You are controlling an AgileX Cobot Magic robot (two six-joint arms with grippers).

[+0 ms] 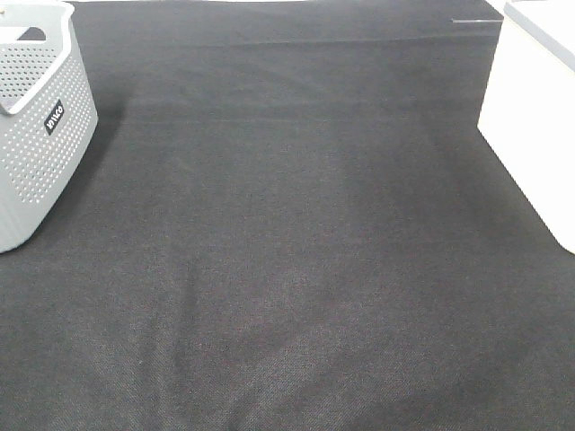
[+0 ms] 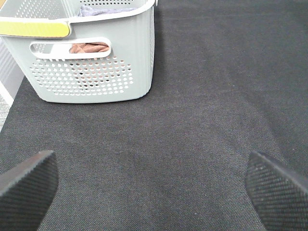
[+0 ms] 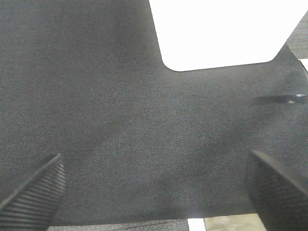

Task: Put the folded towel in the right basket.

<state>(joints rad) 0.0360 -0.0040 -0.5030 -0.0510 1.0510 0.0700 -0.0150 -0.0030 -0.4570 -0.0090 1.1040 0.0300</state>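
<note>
A grey perforated basket (image 1: 36,135) stands at the far left of the dark cloth; it also shows in the left wrist view (image 2: 91,72), with a brownish towel (image 2: 89,47) visible through its handle slot. A white basket (image 1: 535,135) stands at the right edge and shows in the right wrist view (image 3: 221,31). My left gripper (image 2: 154,187) is open and empty above the cloth, short of the grey basket. My right gripper (image 3: 154,187) is open and empty above the cloth, short of the white basket. Neither arm appears in the exterior high view.
Dark grey cloth (image 1: 287,269) covers the table between the two baskets. The table's edge and a bit of floor show in the right wrist view (image 3: 226,224). A thin pale line (image 1: 476,20) lies at the back right.
</note>
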